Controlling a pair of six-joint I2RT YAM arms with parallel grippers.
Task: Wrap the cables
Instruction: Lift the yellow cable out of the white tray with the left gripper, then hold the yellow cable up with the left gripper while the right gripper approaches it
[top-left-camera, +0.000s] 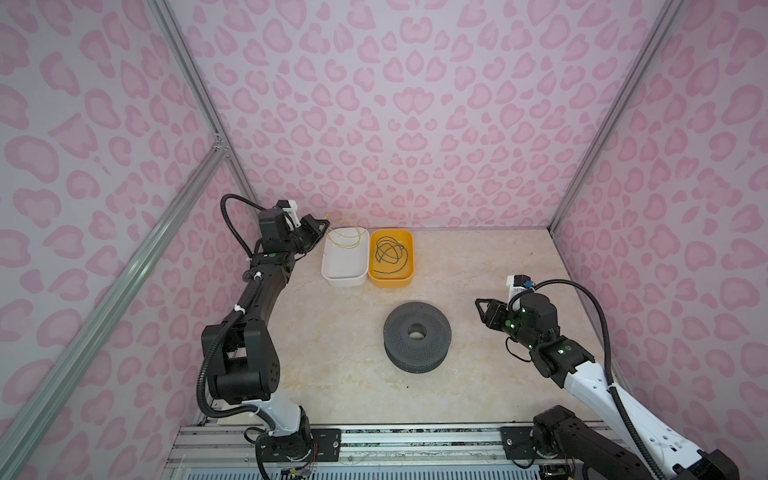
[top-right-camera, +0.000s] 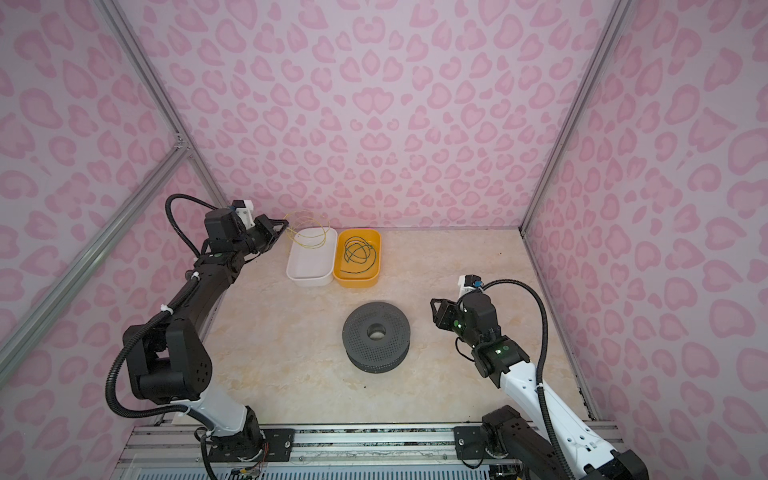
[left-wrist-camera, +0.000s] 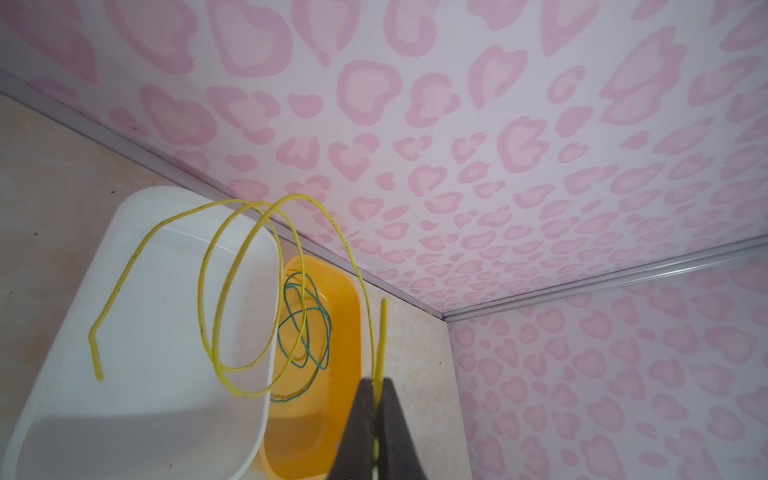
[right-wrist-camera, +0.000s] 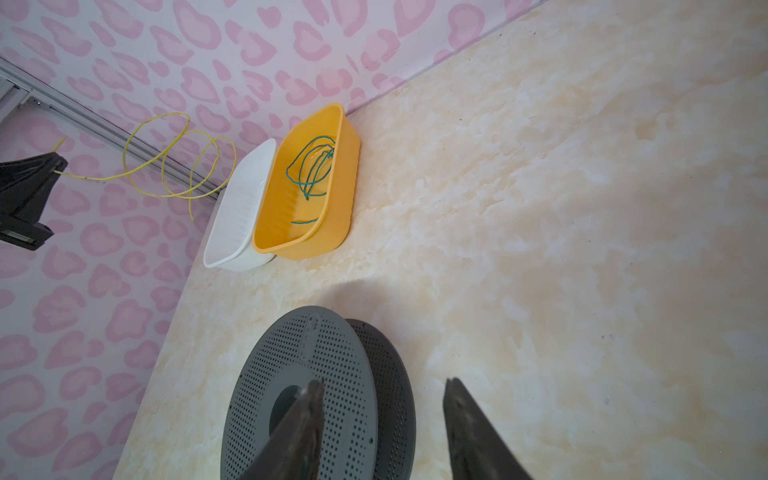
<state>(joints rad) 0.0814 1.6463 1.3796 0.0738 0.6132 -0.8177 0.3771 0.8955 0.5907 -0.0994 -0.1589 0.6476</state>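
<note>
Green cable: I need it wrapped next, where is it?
In a top view the green cable lies coiled inside the yellow bin, right of the white bin, by the back wall.

Walls (top-left-camera: 415, 104): pale lilac-white, covered in a repeating print of pink heart-like blotches, darker pink outlines around lighter centres.
Frame rails (top-left-camera: 195, 83): plain silver.
Counter (top-left-camera: 498, 270): cream marble pattern, cloudy beige-yellow veining.
Left tub (top-left-camera: 345, 281): plain white.
Right tub (top-left-camera: 390, 281): orange-yellow, unpatterned.
yellow cable (left-wrist-camera: 382, 336): bright yellow, a few dark specks.
green cable (top-left-camera: 390, 254): dark green in both top views, teal in the wrist views.
Spool (top-left-camera: 436, 336): dark grey, its face dotted with rows of small holes.
Left arm (top-left-camera: 257, 299) and right arm (top-left-camera: 594, 382): black with white links, green lights.
</note>
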